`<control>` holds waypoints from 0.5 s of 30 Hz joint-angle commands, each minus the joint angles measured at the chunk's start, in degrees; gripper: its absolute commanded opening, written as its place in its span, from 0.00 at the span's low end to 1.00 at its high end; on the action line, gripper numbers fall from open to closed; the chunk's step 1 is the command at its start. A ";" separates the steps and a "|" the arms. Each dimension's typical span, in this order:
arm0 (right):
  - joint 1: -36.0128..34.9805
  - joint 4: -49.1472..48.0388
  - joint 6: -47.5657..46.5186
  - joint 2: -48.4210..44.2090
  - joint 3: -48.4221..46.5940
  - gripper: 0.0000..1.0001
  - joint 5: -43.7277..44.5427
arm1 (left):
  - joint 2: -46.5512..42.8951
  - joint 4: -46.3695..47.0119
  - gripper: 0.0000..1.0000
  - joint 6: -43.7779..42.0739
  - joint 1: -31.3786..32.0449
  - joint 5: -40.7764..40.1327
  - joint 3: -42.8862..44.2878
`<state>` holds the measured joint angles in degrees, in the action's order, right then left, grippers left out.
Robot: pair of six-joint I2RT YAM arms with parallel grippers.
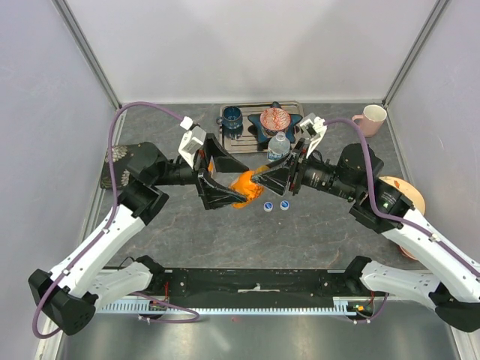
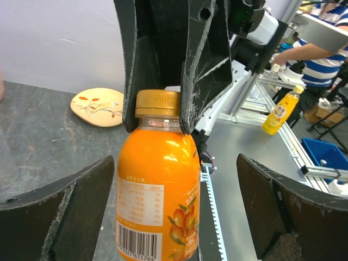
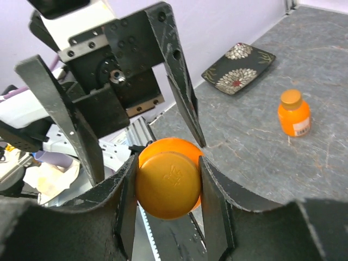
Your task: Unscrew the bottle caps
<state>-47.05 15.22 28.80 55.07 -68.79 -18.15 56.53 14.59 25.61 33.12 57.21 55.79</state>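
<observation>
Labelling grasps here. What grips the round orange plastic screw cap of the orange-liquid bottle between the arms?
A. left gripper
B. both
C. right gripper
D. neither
C: the right gripper has its fingers pressed on both sides of the round orange plastic screw cap, while the left gripper stands open, clear of the orange-liquid plastic bottle.

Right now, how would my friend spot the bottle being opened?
Find the middle of the grey table. The juice bottle is there, its orange cap pinched by the right end effector. The water bottle behind it is clear; this one's orange.
</observation>
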 commanded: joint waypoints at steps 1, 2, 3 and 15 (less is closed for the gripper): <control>-0.06 -7.22 2.93 0.65 -0.02 0.00 -3.03 | 1.56 3.43 0.99 2.61 -0.17 5.54 0.11; -0.06 -8.44 3.72 1.18 0.15 0.00 -3.81 | 1.65 3.08 0.99 2.52 -0.17 5.72 0.11; 0.02 -8.98 3.98 1.44 0.15 0.00 -4.26 | 1.65 2.73 0.99 2.17 -0.17 5.63 0.02; -0.06 -10.65 4.86 4.43 -1.17 0.00 -5.32 | 2.26 -0.79 0.98 -1.52 -0.08 3.79 -0.50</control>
<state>-47.05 8.23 32.84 59.20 -68.79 -22.48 58.50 14.20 25.85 33.12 60.12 55.70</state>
